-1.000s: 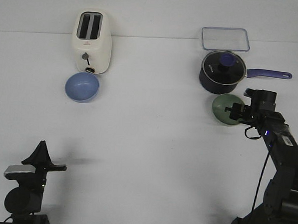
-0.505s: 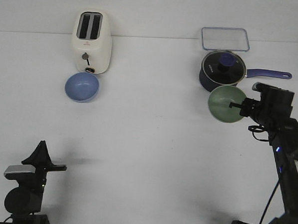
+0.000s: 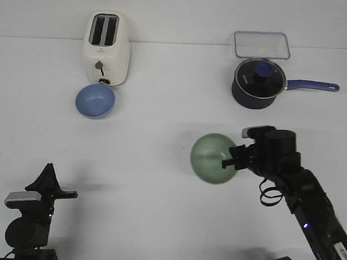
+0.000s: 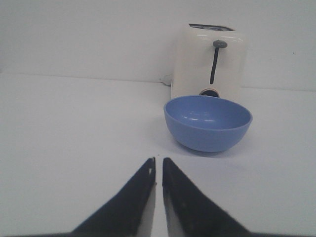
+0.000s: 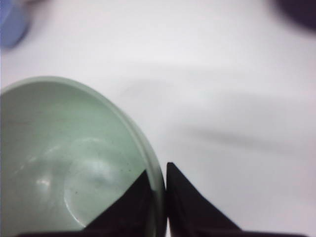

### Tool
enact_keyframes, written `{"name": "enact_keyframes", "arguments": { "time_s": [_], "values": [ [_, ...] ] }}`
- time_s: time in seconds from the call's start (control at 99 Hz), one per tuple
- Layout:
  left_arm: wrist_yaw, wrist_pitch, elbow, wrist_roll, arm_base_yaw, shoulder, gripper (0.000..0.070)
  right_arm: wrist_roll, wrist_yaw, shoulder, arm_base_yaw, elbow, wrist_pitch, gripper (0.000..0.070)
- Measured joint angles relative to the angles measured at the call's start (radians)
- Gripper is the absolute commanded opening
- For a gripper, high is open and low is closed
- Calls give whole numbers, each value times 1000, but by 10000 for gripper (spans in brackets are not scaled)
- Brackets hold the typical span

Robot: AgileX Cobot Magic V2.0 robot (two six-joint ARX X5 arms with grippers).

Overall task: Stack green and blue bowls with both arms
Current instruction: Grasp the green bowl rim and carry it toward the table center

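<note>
The blue bowl (image 3: 96, 100) sits on the white table in front of the toaster, and it also shows in the left wrist view (image 4: 208, 123). My left gripper (image 4: 158, 165) is shut and empty, well short of the blue bowl; in the front view it (image 3: 45, 181) stays at the near left. My right gripper (image 3: 229, 161) is shut on the rim of the green bowl (image 3: 213, 157) and holds it lifted and tilted over the middle of the table. In the right wrist view one finger is inside the green bowl (image 5: 64, 168) and one outside at the gripper (image 5: 160, 177).
A cream toaster (image 3: 107, 48) stands at the back left, right behind the blue bowl. A dark navy saucepan (image 3: 258, 83) with a glass lid and long handle stands at the back right, with a clear container lid (image 3: 262, 45) behind it.
My right arm has lifted the green bowl from in front of the saucepan and carried it left and toward me, to the table's middle. The left arm and blue bowl have not moved.
</note>
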Motion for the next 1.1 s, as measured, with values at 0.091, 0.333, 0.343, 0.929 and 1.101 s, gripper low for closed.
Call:
{"name": "enact_keyframes", "arguments": {
  "time_s": [0.091, 0.333, 0.343, 0.929, 1.101],
  "values": [
    [0, 0, 0, 0, 0, 0, 15, 32, 53, 8, 111, -60, 36, 0],
    [0, 2, 0, -96, 0, 0, 15, 117, 110, 103, 291, -138, 146, 0],
    [0, 2, 0, -101, 0, 0, 14, 117, 117, 110, 295, -138, 148, 0],
    [5, -10, 19, -463, 0, 2, 12, 125, 94, 169, 318, -140, 203, 331],
    [20, -95, 153, -526, 0, 69, 13, 124, 95, -33, 248, -140, 203, 331]
  ]
}}
